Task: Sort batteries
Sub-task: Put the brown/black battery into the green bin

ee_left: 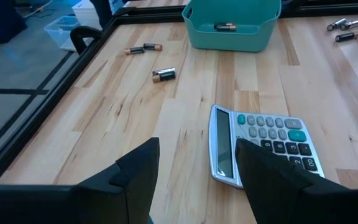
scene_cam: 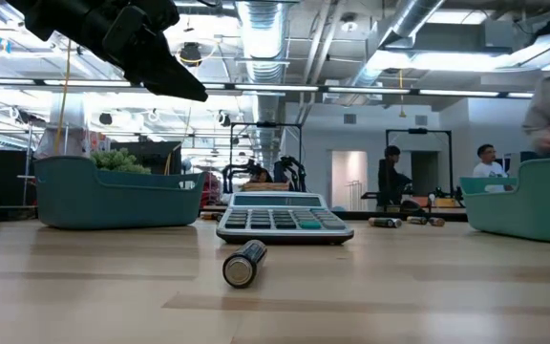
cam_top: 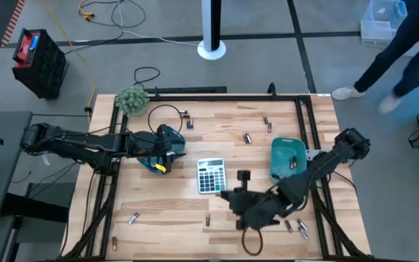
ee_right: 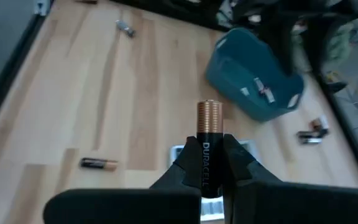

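Table: pale wooden table (cam_top: 217, 218) carried the calculator (cam_top: 210, 175), two teal trays and scattered batteries (cam_top: 247, 137).
Right gripper (ee_right: 205, 163): clamped on a Duracell battery (ee_right: 207, 142), copper end outward, near the calculator, probably for carrying to a tray.
Left gripper (ee_left: 197, 171): fingers apart, empty, over the left tray (cam_top: 160, 156).
Hidden: the left tray's contents.

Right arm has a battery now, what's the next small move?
Probably carry it toward the right tray. The right gripper is shut on a battery, clear of the table, near the calculator; that tray sits closest and already holds batteries. The left gripper waits open over the left tray.
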